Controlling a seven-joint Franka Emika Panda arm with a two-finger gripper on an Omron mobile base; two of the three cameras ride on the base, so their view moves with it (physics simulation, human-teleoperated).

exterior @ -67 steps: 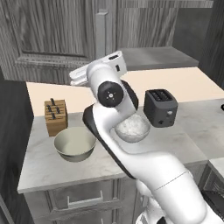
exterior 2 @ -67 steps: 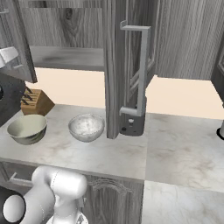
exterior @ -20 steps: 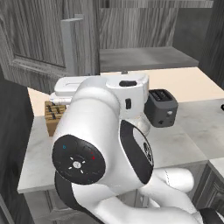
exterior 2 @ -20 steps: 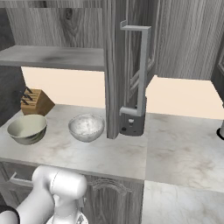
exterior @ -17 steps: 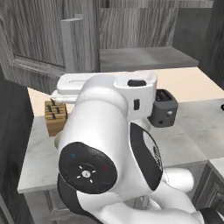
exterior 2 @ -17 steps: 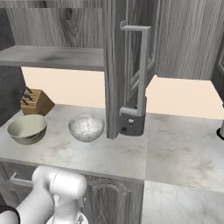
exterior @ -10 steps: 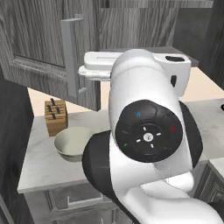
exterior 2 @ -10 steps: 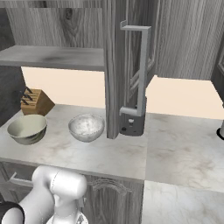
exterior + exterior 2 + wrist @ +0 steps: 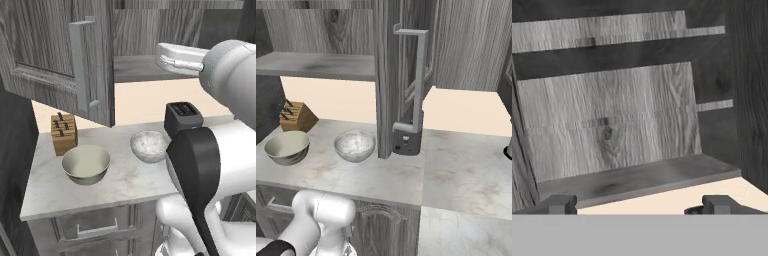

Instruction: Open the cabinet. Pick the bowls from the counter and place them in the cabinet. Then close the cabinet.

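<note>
The cabinet (image 9: 331, 30) is seen standing open above the table (image 9: 125, 185), with both doors swung outward: the left door (image 9: 55, 55) is shown with its long bar handle (image 9: 80, 65) in the left base view, and the right door (image 9: 406, 75) is seen nearly edge-on in the right base view, its bar handle (image 9: 418, 80) facing the camera. The grey shelf (image 9: 316, 65) inside is exposed, and nothing is seen on the part that shows.

A large part of the left base view is taken up by the white arm (image 9: 220, 150), which is raised toward the cabinet opening.

On the table the two bowls are set side by side, near each other but apart. The beige-olive bowl (image 9: 86, 164) is placed to the left, just in front of a wooden knife block (image 9: 63, 133). The marbled bowl (image 9: 150, 146) is placed to its right, just beside a dark toaster (image 9: 183, 118). Both bowls are upright and are untouched by the robot.

The claw (image 9: 639, 205) is seen in the hand view, pointed at the shelf and back wall of the cabinet. Its two finger tips (image 9: 559, 204) are spread wide apart near the bottom corners, so it is released, and nothing is held or touched between them.
</note>
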